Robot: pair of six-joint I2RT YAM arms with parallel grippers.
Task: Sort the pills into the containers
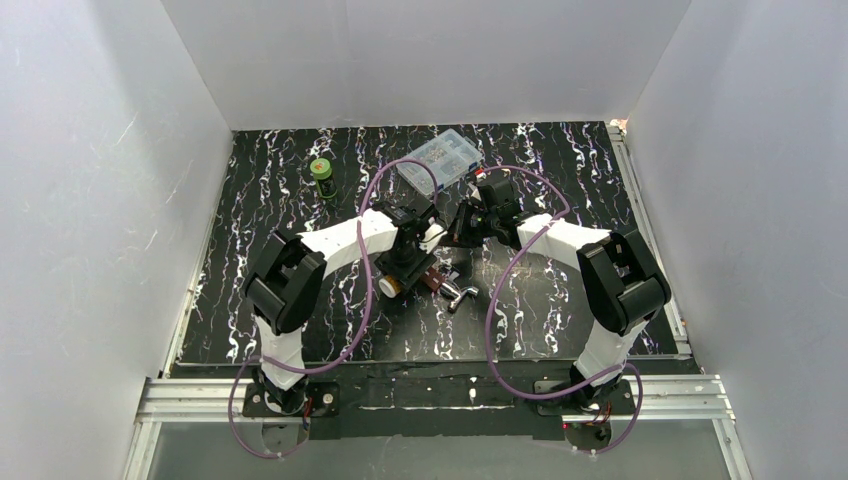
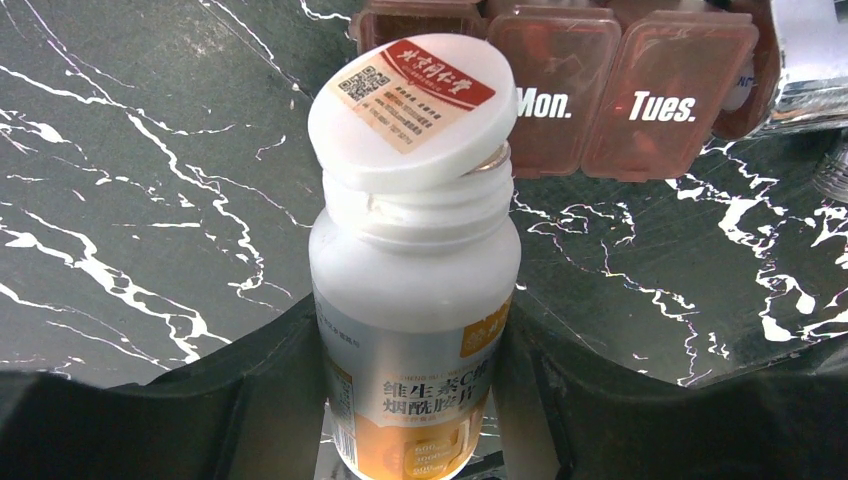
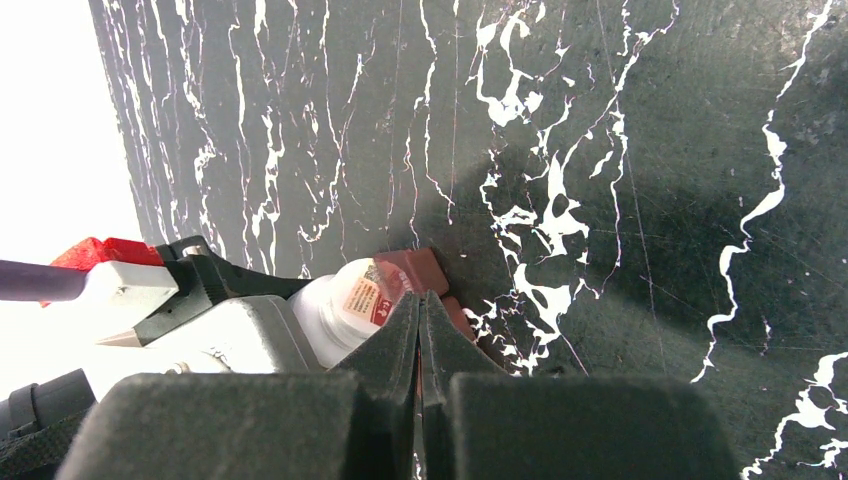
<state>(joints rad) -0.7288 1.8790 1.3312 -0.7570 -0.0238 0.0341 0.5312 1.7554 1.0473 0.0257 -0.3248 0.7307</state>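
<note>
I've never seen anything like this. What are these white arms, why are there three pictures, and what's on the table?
These are two robot arms bolted to a black marbled table, each ending in a two-finger gripper. The wide picture looks down from above; the other two come from cameras on the wrists. The left gripper holds a white pill bottle, its cap sitting askew on the neck. Just beyond it lies a red-brown weekly pill case, with lids marked Mon. and Tues. The right gripper is shut on nothing, close by. Farther back are a clear compartment box and a small green jar; a shiny metal piece lies by the case.
</note>
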